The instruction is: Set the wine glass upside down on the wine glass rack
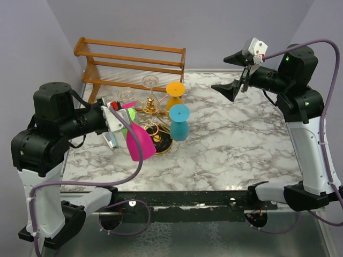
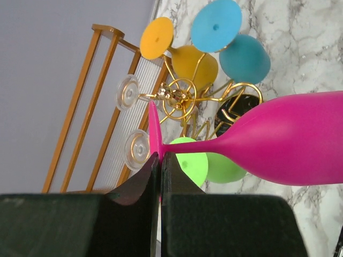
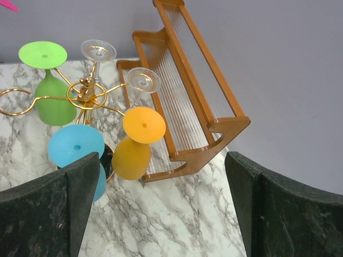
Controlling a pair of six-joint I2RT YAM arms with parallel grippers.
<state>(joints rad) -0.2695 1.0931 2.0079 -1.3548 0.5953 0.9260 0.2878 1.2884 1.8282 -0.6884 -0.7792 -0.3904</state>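
Note:
My left gripper (image 1: 122, 110) is shut on the foot of a magenta wine glass (image 1: 139, 141), held upside down and tilted, bowl down, just left of the gold wire rack (image 1: 151, 108). In the left wrist view the fingers (image 2: 159, 160) pinch the thin foot and the magenta bowl (image 2: 289, 144) stretches right. The rack (image 2: 179, 97) carries upside-down orange (image 1: 174, 95), blue (image 1: 179, 122), green (image 2: 206, 163) and clear (image 1: 150, 82) glasses. My right gripper (image 1: 232, 74) is open and empty, raised at the far right; its view shows the rack (image 3: 86, 93).
An orange-brown wooden rail frame (image 1: 134, 64) stands at the back left against the wall, close behind the rack. The marble table (image 1: 236, 144) stretches between the rack and the right arm. The table's near edge runs along a black bar (image 1: 187, 201).

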